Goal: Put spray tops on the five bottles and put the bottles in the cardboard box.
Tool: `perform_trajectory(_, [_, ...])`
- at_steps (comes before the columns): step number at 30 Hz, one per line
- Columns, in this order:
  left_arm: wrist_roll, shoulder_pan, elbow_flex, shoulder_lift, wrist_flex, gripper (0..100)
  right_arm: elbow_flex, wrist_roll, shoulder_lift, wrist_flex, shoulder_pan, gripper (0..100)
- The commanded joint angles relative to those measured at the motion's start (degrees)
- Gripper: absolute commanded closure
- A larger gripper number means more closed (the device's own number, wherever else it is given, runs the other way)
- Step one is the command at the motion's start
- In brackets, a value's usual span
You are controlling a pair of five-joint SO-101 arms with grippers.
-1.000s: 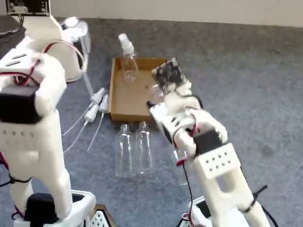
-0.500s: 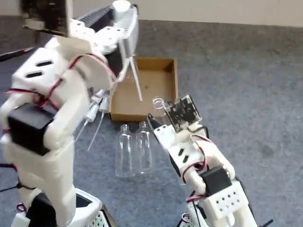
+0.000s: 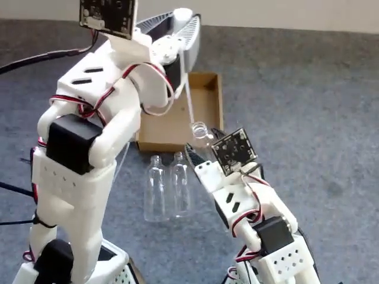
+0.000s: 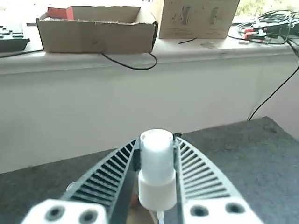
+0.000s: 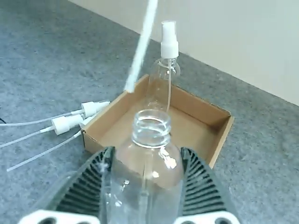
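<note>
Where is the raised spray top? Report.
High view: spray top sits in the left gripper above the cardboard box, its tube near the open bottle in the right gripper.

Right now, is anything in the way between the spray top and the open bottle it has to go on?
No, nothing visible. The left fingers hold the spray top up high, and its tube dangles with its end close to the open mouth of the bottle in the right fingers. Just air between.
</note>
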Motion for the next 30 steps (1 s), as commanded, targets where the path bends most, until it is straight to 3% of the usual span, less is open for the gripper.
perform_trajectory(1, [0.26, 1.10, 1.01, 0.75, -5.19, 97, -0.57, -0.35, -1.01, -1.36, -0.40, 99.5])
perform_trajectory(13, [0.18, 1.10, 2.42, 4.97, -5.45, 97, -0.57, -0.44, -1.01, -1.36, -0.40, 99.5])
perform_trajectory(22, [0.26, 1.80, 14.64, 0.04, -5.45, 97, -0.57, -0.62, -1.01, -1.36, -0.22, 99.5])
perform_trajectory(30, [0.26, 6.29, 32.92, -15.08, -5.80, 97, -0.57, -0.70, -1.10, -1.63, -0.40, 99.5])
